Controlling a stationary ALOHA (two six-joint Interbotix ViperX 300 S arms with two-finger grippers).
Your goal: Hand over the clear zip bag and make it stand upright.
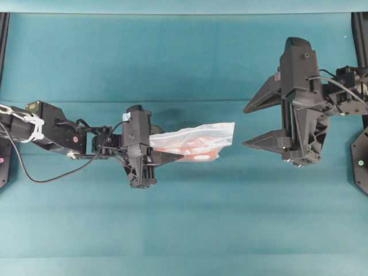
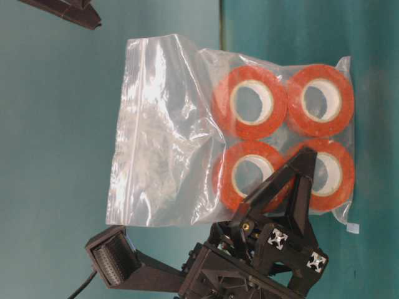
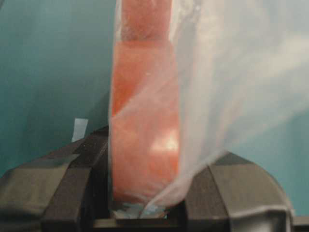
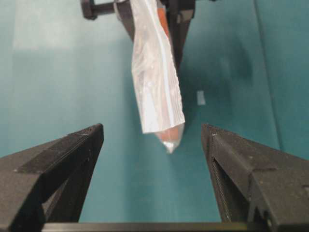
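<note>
The clear zip bag [image 1: 201, 138] holds orange rolls [image 2: 249, 103] with white cores and hangs in the air between the two arms. My left gripper [image 1: 167, 156] is shut on the bag's left end, squeezing a roll through the plastic [image 3: 145, 121]; one black finger [image 2: 299, 180] lies across the lower rolls. The bag's empty zip end [image 2: 156, 124] points up, and a side edge faces my right gripper [image 1: 246, 126]. That gripper stands wide open, and in the right wrist view the bag [image 4: 157, 72] is seen edge-on, with its tip just short of the open fingers [image 4: 87, 145].
A teal cloth [image 1: 184, 218] covers the table. Black frame rails [image 1: 4, 34] run along the left and right edges. A small white mark [image 4: 201, 97] lies on the cloth under the bag.
</note>
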